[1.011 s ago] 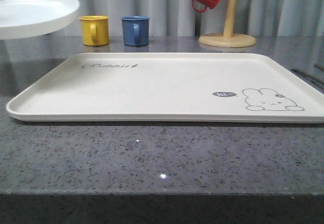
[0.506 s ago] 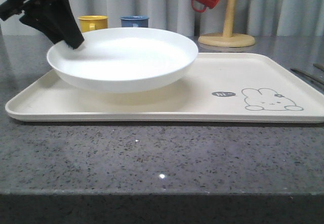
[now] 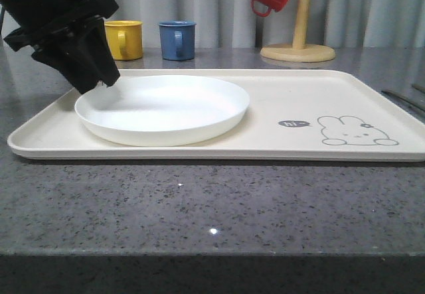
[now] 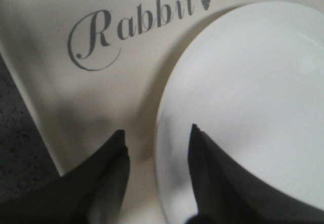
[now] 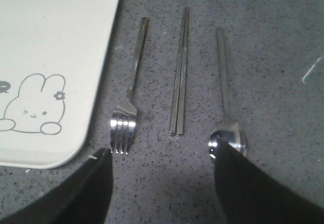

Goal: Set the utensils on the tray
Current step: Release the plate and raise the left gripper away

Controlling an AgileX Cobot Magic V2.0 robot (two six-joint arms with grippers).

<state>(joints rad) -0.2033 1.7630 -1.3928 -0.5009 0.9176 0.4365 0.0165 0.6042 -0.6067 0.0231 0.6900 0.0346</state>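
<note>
The round white shallow plate sits on the left half of the large cream rectangular tray, its rim between the parted fingers of the left pincer. On the grey speckled tabletop beside the tray lie the silver 4-tined fork, the flat steel chopsticks and the shiny steel spoon, with the right pincer spread wide above them, holding nothing.

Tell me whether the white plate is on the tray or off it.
On it. The plate sits flat on the tray at its left end, and the left gripper is open astride the plate's rim.
</note>
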